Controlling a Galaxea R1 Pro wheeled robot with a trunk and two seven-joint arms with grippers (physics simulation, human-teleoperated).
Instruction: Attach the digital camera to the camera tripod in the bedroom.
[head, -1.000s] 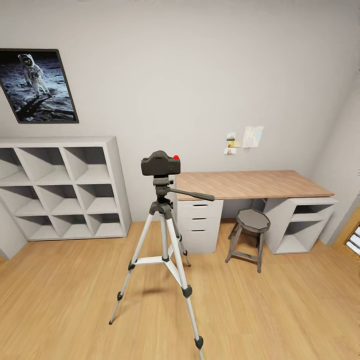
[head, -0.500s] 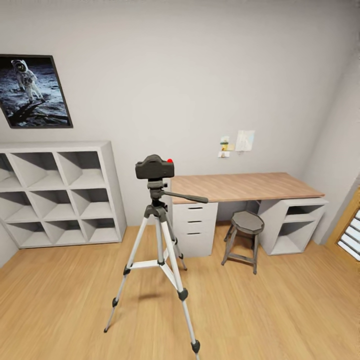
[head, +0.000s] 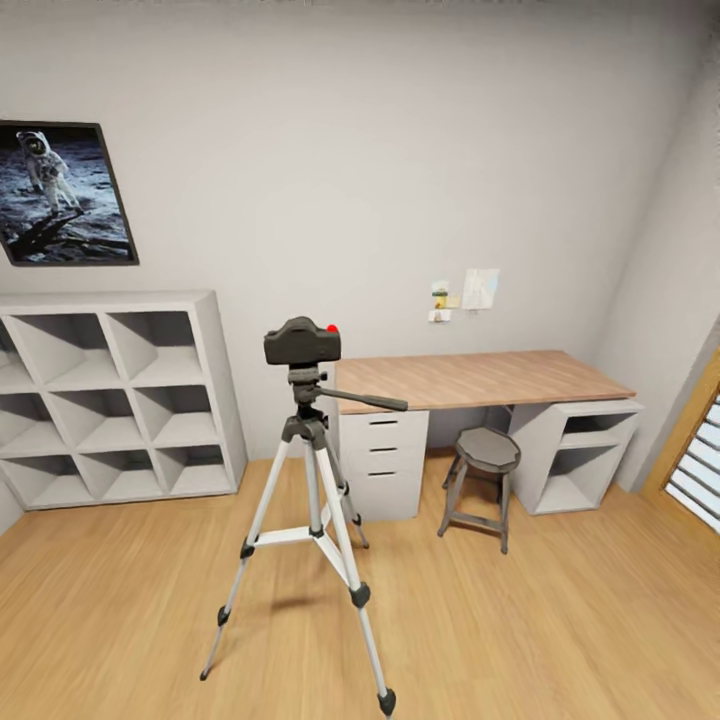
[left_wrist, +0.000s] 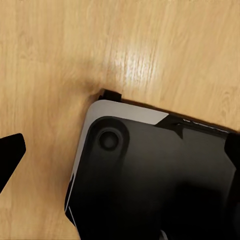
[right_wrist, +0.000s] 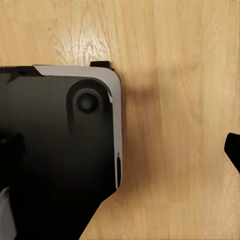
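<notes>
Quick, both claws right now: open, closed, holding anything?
Left claw: cannot be told; one dark fingertip shows over the light wood plank floor, holding nothing visible.
Right claw: cannot be told; one dark fingertip shows, holding nothing visible.

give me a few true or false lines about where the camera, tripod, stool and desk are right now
1. The digital camera sits on top of the camera tripod. True.
2. The stool stands on the wood-topped desk. False: it stands on the floor in front of the desk, partly under its edge.
3. The tripod's black handle points toward the desk side. True.
4. The astronaut poster hangs above the desk. False: it hangs above the white cube shelf, at the left in the head view.
5. The tripod lies tipped over on the floor. False: it stands upright on three spread legs.
</notes>
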